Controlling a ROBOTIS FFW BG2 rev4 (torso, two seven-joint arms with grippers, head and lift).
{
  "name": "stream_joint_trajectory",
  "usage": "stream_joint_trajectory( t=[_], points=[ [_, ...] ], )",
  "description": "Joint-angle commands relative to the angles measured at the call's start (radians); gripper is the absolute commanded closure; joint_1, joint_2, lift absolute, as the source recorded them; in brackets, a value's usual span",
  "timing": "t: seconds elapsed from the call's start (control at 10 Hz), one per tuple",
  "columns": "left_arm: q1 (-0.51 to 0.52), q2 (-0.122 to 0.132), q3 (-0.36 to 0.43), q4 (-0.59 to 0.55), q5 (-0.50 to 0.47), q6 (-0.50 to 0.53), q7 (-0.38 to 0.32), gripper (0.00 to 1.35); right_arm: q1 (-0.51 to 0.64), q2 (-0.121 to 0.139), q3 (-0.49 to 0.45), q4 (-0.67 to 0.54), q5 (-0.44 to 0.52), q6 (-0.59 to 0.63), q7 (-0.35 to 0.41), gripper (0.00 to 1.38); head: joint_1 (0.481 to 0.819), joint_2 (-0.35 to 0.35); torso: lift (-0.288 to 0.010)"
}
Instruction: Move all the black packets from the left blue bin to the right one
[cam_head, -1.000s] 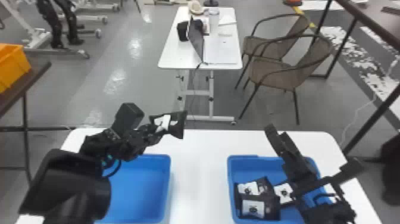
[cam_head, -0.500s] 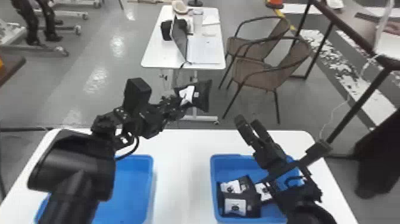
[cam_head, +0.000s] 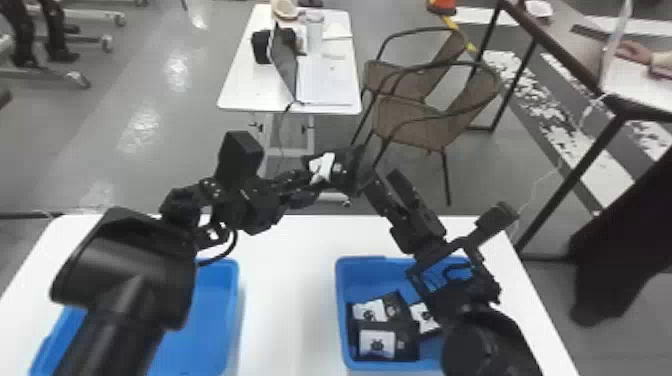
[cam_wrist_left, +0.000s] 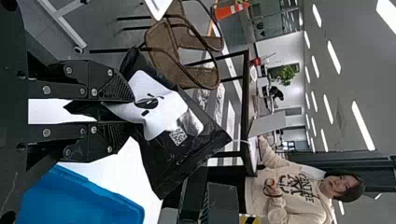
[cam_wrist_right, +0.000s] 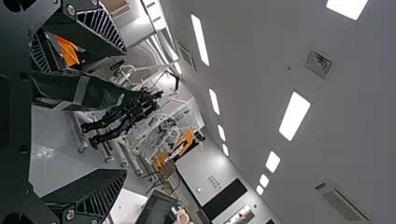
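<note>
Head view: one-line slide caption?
Left gripper holds a packet aloft near the open right gripper; more packets lie in the right bin.

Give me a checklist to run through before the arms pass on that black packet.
1. Left gripper shut on the black packet: ok.
2. Right gripper open to receive: ok, jaws wide apart.
3. Packet deep enough between the right jaws for a grip: cannot tell.
4. Packet above the right blue bin: not ok, it is held up between the two arms.
5. Right bin's packets inside the rim: ok, three visible.
6. Left blue bin emptied: cannot tell, the left arm covers part of it.
</note>
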Motion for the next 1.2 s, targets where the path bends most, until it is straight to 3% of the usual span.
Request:
stream_joint_trajectory(
  t=[0.0, 0.3, 0.4, 0.5, 0.6, 0.8, 0.9, 1.0, 1.1],
  points=[
    [-0.019, -0.001, -0.022, 0.031, 0.019, -0.003, -0.004, 0.99, -0.012, 0.001, 0.020, 0.001, 0.006, 0.025, 0.000, 0.12, 0.691, -0.102, 0.000],
    [-0.057, -0.001, -0.075, 0.082, 0.051, -0.005, -0.016, 0.99, -0.036, -0.005, 0.044, 0.003, 0.035, 0.067, 0.012, 0.13, 0.693, -0.098, 0.000],
    [-0.063, -0.001, -0.085, 0.088, 0.059, -0.006, -0.019, 0.99, -0.041, -0.005, 0.046, 0.006, 0.033, 0.081, 0.014, 0.31, 0.694, -0.099, 0.000],
    [-0.063, -0.001, -0.086, 0.089, 0.065, -0.006, -0.018, 0.99, -0.047, -0.006, 0.046, 0.014, 0.030, 0.090, 0.014, 0.87, 0.695, -0.102, 0.000],
    [-0.063, -0.001, -0.088, 0.089, 0.071, -0.008, -0.019, 0.99, -0.045, -0.005, 0.044, 0.018, 0.027, 0.089, 0.012, 1.12, 0.695, -0.102, 0.000],
    [-0.060, -0.001, -0.083, 0.089, 0.076, -0.012, -0.019, 0.99, -0.042, -0.005, 0.044, 0.024, 0.026, 0.051, 0.003, 1.15, 0.695, -0.108, 0.000],
    [-0.060, -0.001, -0.078, 0.088, 0.077, -0.018, -0.018, 0.97, -0.036, -0.005, 0.044, 0.023, 0.029, 0.043, -0.011, 1.29, 0.695, -0.110, 0.000],
    [-0.055, -0.003, -0.072, 0.088, 0.085, -0.031, -0.015, 0.89, -0.030, -0.005, 0.044, 0.023, 0.024, 0.029, -0.023, 1.28, 0.695, -0.111, 0.000],
    [-0.045, -0.006, -0.062, 0.088, 0.094, -0.046, -0.009, 0.72, -0.024, -0.005, 0.041, 0.024, 0.016, 0.015, -0.032, 1.28, 0.695, -0.114, 0.000]
  ],
)
